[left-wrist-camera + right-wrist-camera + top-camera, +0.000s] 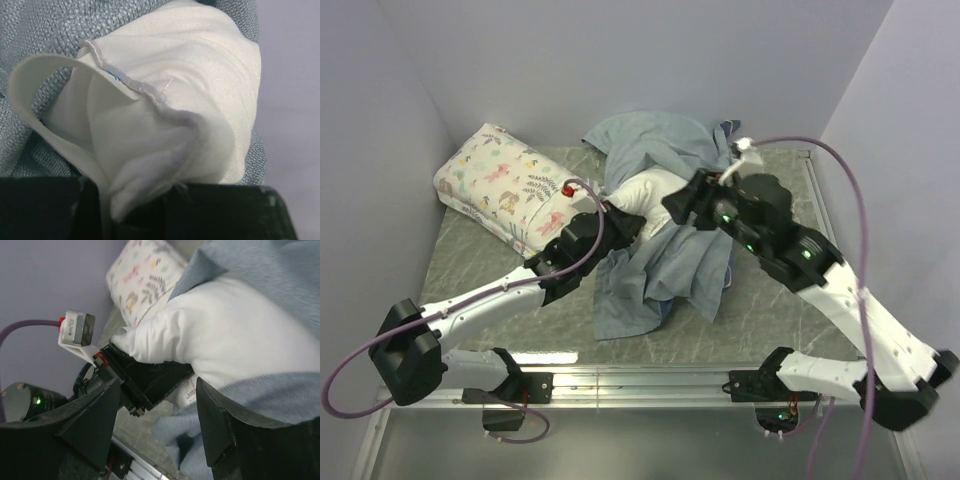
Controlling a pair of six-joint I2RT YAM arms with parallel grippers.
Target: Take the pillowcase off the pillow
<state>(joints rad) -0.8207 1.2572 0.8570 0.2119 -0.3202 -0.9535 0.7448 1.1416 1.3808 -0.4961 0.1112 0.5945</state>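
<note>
- Where the table meets the left wall, a floral cushion lies, close beside the pillowcase.
- The left gripper is clamped on one corner of the pillow; that bare white corner points left, into the jaws.
- The pillowcase, pale side out, is bunched over the rest of the pillow at table centre; the pillow's long axis cannot be told.
- The right gripper stands with jaws spread, holding nothing, just right of the bare pillow end.
</note>
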